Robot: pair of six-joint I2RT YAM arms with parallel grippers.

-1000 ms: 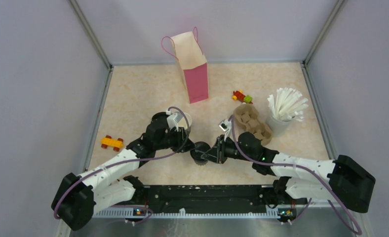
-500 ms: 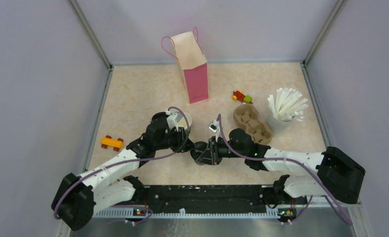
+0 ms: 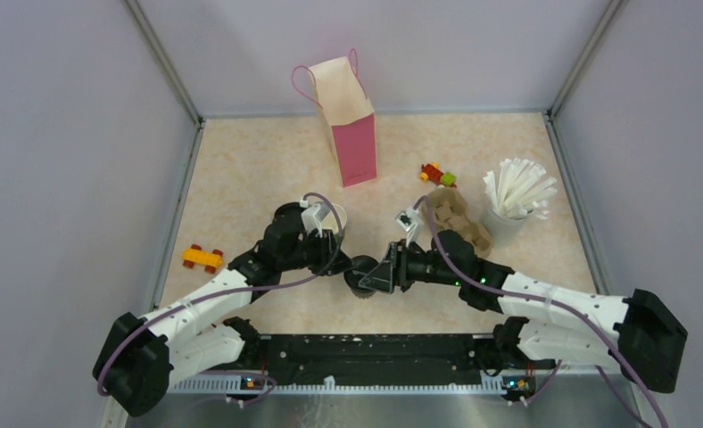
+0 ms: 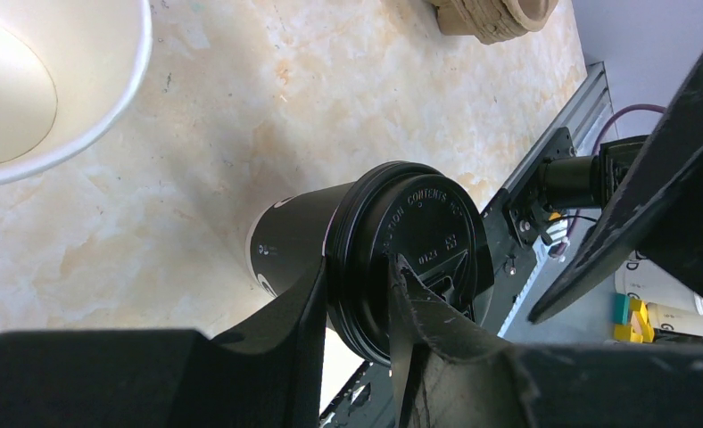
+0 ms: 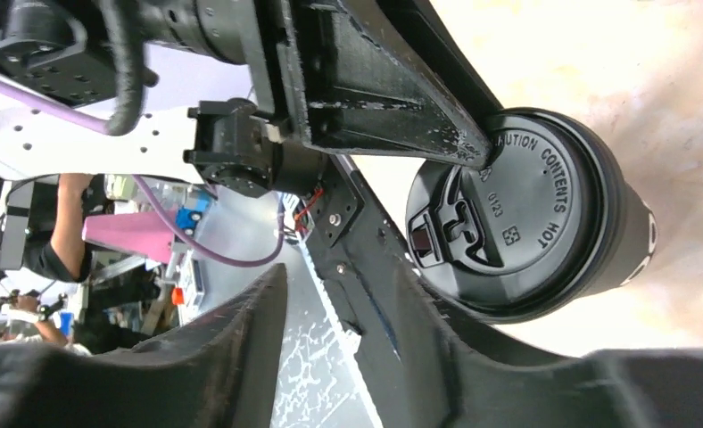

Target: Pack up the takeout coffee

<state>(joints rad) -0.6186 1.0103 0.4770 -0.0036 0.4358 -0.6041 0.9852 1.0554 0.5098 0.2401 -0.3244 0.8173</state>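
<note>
Just 1 lidded cup (image 3: 361, 270) at ctr — 1 carrier (image 3: 447, 207), 1 bag (image 3: 355, 147).

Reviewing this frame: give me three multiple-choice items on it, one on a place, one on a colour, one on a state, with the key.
1. Where does the pink bag stand?
A. toward the back of the table
B. at the near edge
C. lying flat by the left wall

2. What colour is the lid of the lidded cup?
A. white
B. black
C. brown

3. Of the left gripper and the right gripper, which grips the lidded cup?
A. the left
B. the right
C. neither

Key:
1 A, it stands upright in the far part of the top view.
2 B, both wrist views show it black.
3 A, the left one pinches the lid's rim, while the right jaws stand apart beside the cup.
</note>
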